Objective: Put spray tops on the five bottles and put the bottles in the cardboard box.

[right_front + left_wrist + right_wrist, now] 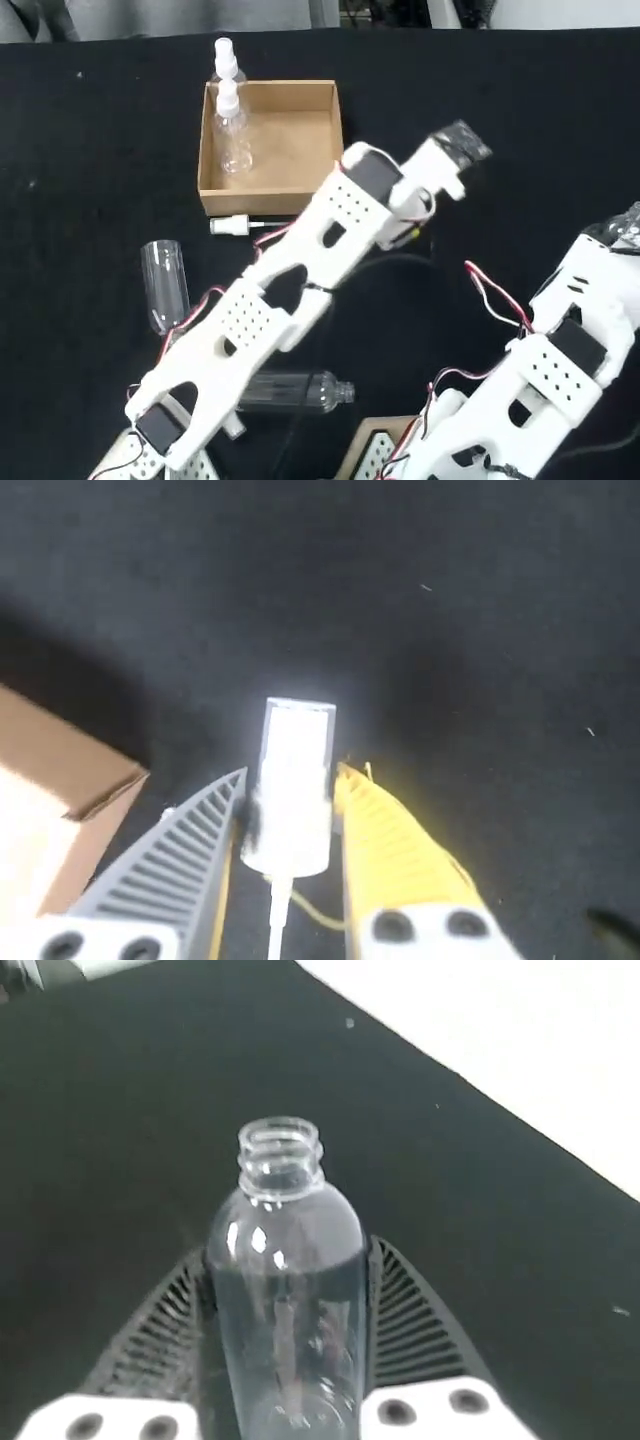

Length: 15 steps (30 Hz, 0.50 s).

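Currently the left fingers (385,840) are pinching a spray top (297,750) above the tabletop (480,630) near the cardboard box (60,775), while the right fingers (410,1320) are clamping an uncapped bottle (285,1260) by its body. Both are likely handling as light, slick plastic, calling for gentle mid-body holds.

Hidden under left arm (300,260): base of lying bottle (305,391), well apart from cardboard box (270,195). Cut off: base of held bottle (290,1300).
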Available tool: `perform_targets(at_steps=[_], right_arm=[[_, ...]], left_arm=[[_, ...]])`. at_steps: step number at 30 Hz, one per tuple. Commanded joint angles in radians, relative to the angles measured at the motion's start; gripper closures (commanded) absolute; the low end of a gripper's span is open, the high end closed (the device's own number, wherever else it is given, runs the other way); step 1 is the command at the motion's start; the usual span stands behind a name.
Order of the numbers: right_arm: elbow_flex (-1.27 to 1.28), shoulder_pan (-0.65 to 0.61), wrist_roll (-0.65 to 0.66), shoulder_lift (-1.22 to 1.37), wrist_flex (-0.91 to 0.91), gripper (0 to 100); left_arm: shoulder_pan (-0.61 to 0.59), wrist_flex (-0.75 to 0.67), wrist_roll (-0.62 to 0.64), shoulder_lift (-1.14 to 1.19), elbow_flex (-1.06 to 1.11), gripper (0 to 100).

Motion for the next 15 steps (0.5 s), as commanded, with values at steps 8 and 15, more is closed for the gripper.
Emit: perform_targets(at_steps=[8, 15], right_arm=[[0.008, -0.126, -0.008, -0.047, 0.003, 98.7], [0.002, -0.221, -0.008, -0.047, 0.041, 98.8]], left_arm=[[-0.12, 0.012, 0.118, -0.279, -0.065, 97], [-0.185, 0.012, 0.166, -0.41, -0.065, 97]])
